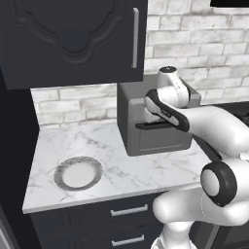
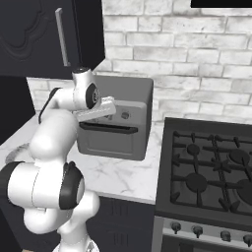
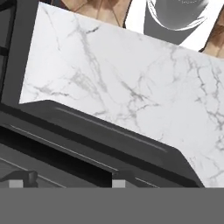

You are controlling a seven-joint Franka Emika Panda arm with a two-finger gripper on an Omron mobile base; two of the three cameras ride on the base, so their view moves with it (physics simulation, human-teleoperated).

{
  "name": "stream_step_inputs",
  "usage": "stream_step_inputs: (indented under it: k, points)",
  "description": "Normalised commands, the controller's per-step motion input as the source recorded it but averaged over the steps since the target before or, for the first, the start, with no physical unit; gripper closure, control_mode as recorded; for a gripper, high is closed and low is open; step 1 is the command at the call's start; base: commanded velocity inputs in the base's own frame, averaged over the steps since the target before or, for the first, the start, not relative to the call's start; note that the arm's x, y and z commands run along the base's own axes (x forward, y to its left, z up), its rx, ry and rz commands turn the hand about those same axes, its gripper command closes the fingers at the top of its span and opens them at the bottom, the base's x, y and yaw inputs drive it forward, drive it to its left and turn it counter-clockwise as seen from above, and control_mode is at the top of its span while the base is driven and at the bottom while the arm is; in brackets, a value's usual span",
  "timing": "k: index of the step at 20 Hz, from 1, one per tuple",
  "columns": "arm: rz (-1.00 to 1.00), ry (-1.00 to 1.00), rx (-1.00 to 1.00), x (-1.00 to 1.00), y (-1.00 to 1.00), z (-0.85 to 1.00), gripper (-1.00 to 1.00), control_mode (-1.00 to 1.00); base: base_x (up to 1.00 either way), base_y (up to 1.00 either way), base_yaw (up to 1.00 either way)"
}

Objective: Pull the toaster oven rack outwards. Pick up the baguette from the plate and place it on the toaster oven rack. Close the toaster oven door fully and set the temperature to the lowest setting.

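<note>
The gripper (image 2: 112, 106) sits at the toaster oven's (image 2: 118, 118) front, just above the dark bar handle (image 2: 109, 128) of the toaster oven door (image 2: 109, 140), which stands shut. Whether the jaws clasp anything I cannot tell (in the hand view both fingertips (image 3: 118, 180) rise just over the handle bar). The white arm reaches from the counter's front edge, elbow bent, the hand pointing down. The plate (image 1: 78, 173) lies bare near the counter's (image 1: 121, 165) front left corner.
</note>
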Motion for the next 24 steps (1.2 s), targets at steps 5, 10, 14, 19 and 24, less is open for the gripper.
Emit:
stream_step_inputs:
  k: [5,10,14,19,24]
  points:
    - [0.59,-1.00,-0.38,-0.01,-0.03,-0.44,1.00,-1.00,0.00,0.00,0.00]
    - [0.59,-1.00,-0.46,0.00,0.00,-0.52,1.00,-1.00,0.00,0.00,0.00]
    - [0.59,-1.00,-0.48,0.00,0.00,-0.52,1.00,-1.00,0.00,0.00,0.00]
    - [0.59,-1.00,-0.48,0.00,0.00,-0.52,1.00,-1.00,0.00,0.00,0.00]
    - [0.59,-1.00,-0.46,0.00,0.00,-0.53,1.00,-1.00,0.00,0.00,0.00]
